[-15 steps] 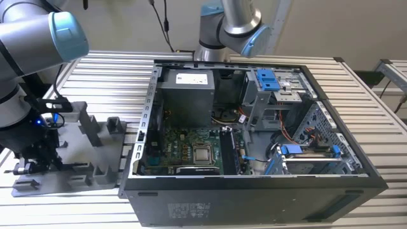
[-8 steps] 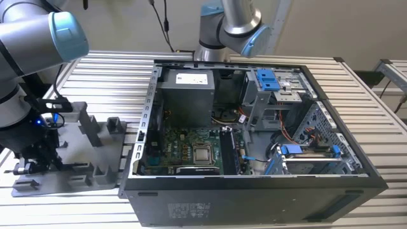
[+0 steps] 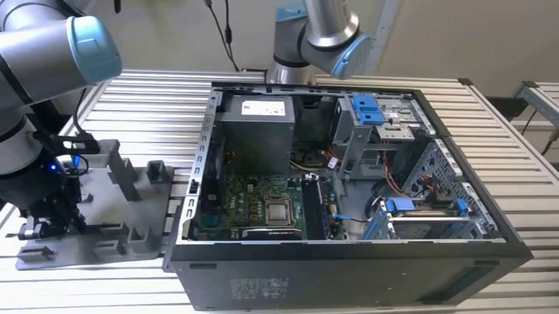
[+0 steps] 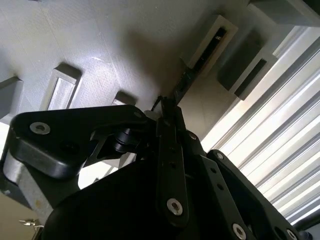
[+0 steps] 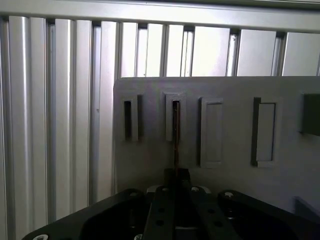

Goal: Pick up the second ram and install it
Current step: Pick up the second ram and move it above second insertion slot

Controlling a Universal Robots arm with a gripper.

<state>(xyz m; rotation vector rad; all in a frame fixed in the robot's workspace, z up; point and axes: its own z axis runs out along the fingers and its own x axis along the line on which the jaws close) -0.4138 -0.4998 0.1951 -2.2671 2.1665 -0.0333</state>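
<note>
First wrist view: gripper (image 5: pixel 176 175) clamped on ram (image 5: pixel 176 137), ram end at grey holder (image 5: pixel 150 160) slot. Step judged: pick-up. Lift probably needs straight pull, no twist.

The silver-grey tubular robot arm (image 3: pixel 35 72), with pale blue caps on its joints, reached in at the exterior view's left. Its wrist was turned downward, so the black end effector (image 3: pixel 44 226) hung low and pointed straight down. In both wrist views the end effector's (image 4: pixel 167 111) (image 5: pixel 176 175) black linkage bars converged to a narrow tip. The fingertips were drawn together, pinching the middle of the second ram (image 5: pixel 176 150), a thin, dark circuit-board stick.
</note>
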